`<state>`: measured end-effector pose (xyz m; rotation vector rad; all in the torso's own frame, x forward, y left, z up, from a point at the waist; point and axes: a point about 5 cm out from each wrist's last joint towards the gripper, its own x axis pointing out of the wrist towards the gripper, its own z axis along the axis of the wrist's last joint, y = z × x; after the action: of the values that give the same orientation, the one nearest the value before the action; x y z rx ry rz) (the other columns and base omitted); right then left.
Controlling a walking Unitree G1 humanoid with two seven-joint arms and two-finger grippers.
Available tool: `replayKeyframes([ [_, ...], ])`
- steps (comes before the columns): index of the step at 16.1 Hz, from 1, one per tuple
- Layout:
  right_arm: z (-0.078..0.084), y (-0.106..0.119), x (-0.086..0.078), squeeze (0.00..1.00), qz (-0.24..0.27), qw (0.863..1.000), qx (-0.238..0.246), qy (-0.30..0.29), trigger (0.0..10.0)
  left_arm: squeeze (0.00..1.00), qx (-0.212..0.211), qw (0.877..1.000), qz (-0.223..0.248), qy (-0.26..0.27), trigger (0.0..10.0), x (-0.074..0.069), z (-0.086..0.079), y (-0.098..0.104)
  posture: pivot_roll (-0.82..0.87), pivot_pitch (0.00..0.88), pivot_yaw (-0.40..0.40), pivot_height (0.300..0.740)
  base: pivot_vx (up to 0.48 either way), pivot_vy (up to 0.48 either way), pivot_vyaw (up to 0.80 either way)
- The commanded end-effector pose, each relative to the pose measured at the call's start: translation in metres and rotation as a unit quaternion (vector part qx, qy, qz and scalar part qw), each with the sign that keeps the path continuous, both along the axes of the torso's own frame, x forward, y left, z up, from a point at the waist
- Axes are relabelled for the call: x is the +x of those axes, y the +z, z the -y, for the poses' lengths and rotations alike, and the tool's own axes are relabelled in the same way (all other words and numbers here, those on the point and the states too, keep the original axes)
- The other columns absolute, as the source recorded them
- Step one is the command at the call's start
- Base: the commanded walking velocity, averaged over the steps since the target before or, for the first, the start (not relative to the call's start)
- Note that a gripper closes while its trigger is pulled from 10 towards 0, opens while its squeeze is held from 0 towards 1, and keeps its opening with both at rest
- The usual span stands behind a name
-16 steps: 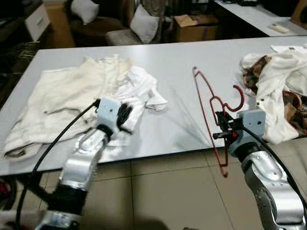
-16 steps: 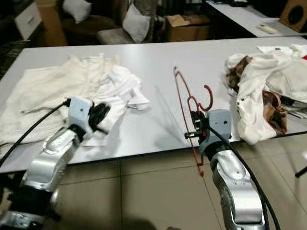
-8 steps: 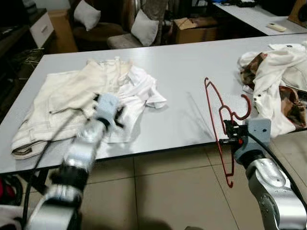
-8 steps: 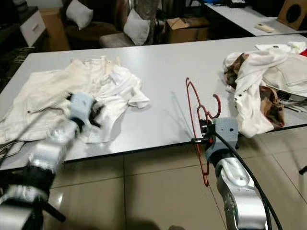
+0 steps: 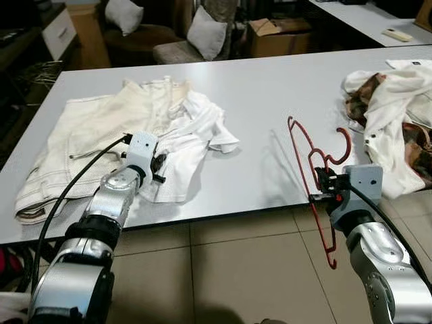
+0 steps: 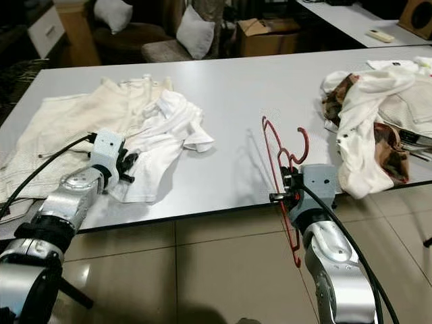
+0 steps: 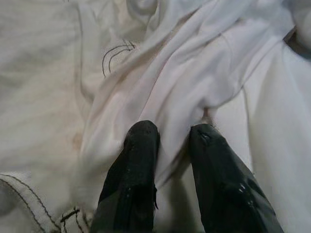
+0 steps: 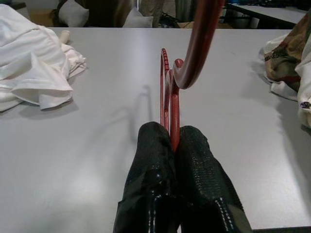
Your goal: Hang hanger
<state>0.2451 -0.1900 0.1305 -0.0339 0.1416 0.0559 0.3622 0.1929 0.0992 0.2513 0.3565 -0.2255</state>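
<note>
The right gripper (image 8: 172,141) is clamped on the red hanger (image 5: 308,158), holding it upright at the desk (image 5: 256,88) edge. The left gripper (image 7: 170,141) rests slightly parted on the white shirt (image 5: 192,135).

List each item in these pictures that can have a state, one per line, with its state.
Red plastic hanger: upright, lower end hanging past the table edge.
Right gripper: shut on the hanger.
Left gripper: open, fingers on the white shirt.
Cream trousers: spread flat.
Clothes pile: heaped.
</note>
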Motion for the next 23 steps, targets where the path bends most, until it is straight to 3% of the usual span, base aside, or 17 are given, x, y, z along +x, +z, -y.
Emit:
replayKeyframes([
  [1,0.001,-0.001,0.001,0.00,-0.007,1.000,0.001,-0.003,10.0,0.00,0.014,1.000,0.000,-0.005,10.0,0.001,0.001,0.000,-0.19,0.000,0.051,0.740,0.000,0.000,0.00],
  [2,0.002,0.000,0.001,0.00,-0.006,1.000,0.001,-0.004,10.0,0.00,0.026,1.000,0.001,-0.006,9.8,0.002,0.000,-0.001,-0.20,0.000,0.053,0.740,0.000,0.000,0.00],
  [3,0.002,0.000,0.001,0.00,-0.006,1.000,0.001,-0.004,10.0,0.00,0.029,1.000,0.004,-0.004,4.6,0.003,-0.001,0.000,-0.20,0.000,0.053,0.740,0.000,0.000,0.00],
  [4,0.003,0.000,0.002,0.00,-0.005,1.000,0.000,-0.004,10.0,0.00,0.027,0.999,0.017,-0.002,0.0,0.005,-0.001,0.004,-0.19,0.000,0.048,0.740,0.000,0.000,0.00],
  [12,-0.001,-0.003,0.003,0.00,-0.008,1.000,-0.005,0.005,10.0,0.00,0.031,0.999,0.034,0.005,0.0,0.005,-0.002,0.000,-0.20,0.000,0.049,0.740,0.000,0.000,0.00],
  [16,0.000,-0.004,-0.001,0.00,-0.008,1.000,-0.007,-0.003,10.0,0.00,0.007,0.994,0.106,0.003,0.0,0.012,-0.003,0.023,-0.21,0.000,0.065,0.740,0.000,0.000,0.00],
  [18,0.004,-0.005,-0.005,0.00,-0.008,1.000,-0.001,-0.020,10.0,0.00,-0.010,0.984,0.178,-0.005,0.0,0.023,0.000,0.058,-0.22,0.000,0.069,0.740,0.000,0.000,0.00],
  [20,0.005,-0.003,-0.003,0.00,-0.002,1.000,0.002,-0.023,10.0,0.00,-0.013,0.967,0.251,-0.030,0.0,0.034,0.006,0.106,-0.20,0.000,0.058,0.740,0.000,0.000,0.00],
  [23,0.007,0.000,0.003,0.00,0.010,0.999,0.009,-0.031,10.0,0.00,-0.032,0.940,0.334,-0.069,0.0,0.037,0.015,0.159,-0.19,0.000,0.060,0.740,0.000,0.000,0.00],
])
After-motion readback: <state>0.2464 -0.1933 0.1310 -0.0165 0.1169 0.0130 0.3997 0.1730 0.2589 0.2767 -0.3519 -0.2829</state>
